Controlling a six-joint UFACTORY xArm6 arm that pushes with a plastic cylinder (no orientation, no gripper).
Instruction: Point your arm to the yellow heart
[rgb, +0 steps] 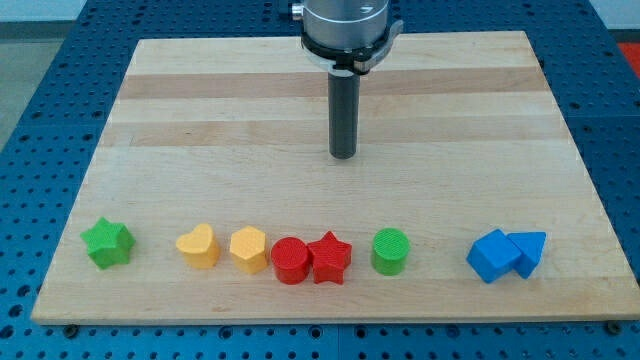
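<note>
The wooden surface (330, 90) is filling most of the view, lying on a blue perforated bench (40, 60). My arm (345, 30) is coming down from the view's top centre, ending in a dark rod whose lower end, my tip (343, 155), is sitting on bare wood in the middle of the board. There is no pincer on this arm, only the rod, so nothing is being pinched.

All the blocks are sitting in a row near the view's bottom edge, well apart from my tip. At the view's right, a blue block (492, 256) is touching a blue triangle (529, 251). Moving toward the view's left, a green cylinder (390, 251) is standing alone, almost below my tip but slightly to its right. Next, a red star (330, 258) is pressing against a red cylinder (291, 260), which is touching a yellow hexagon-like block (248, 249). The yellow heart (199, 246) is lying just beside that block, below and to the left of my tip. A green star (108, 243) is sitting alone at the far left.
</note>
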